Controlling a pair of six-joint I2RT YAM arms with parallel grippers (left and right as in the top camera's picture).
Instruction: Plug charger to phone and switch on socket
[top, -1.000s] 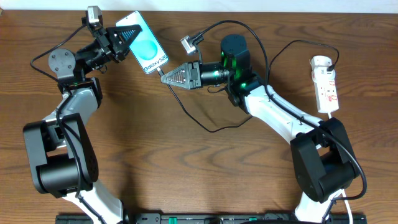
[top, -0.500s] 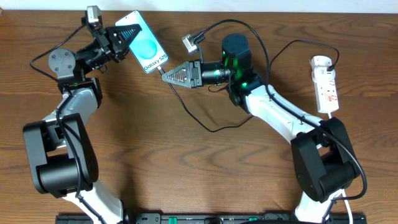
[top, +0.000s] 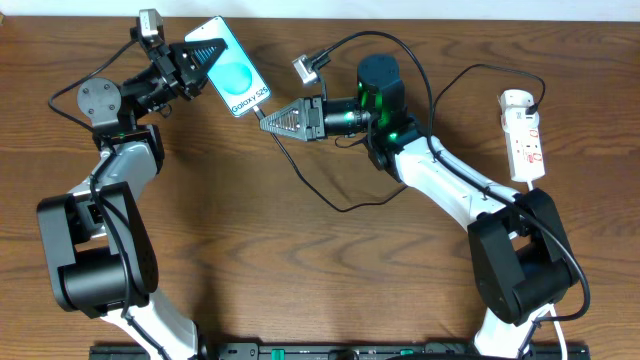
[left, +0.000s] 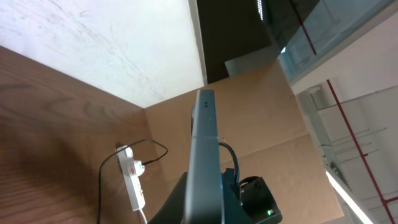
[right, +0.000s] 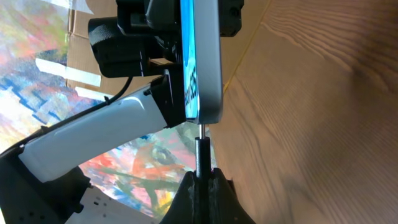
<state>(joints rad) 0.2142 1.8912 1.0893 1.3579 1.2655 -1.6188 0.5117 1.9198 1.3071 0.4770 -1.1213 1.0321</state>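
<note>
almost nothing has moved since a moment ago: the plug tip waits at the phone's end.

from above, the left pincer (top: 205, 57) is shut tight on the top end of the flat phone with the bright turquoise screen (top: 233, 72). the right pincer (top: 266, 122) is shut on the small tip of the long thin black charger cable (top: 330, 205). it is the nearer arm, and the phone's bottom end points down and right at it. the white power strip with red marks (top: 524, 135) lies far off to the right. left wrist view: the phone (left: 205, 162) shows edge-on. right wrist view: the tip (right: 200, 146) lines up with the phone's bottom end and seems to touch it; i cannot tell if it is in.
</note>
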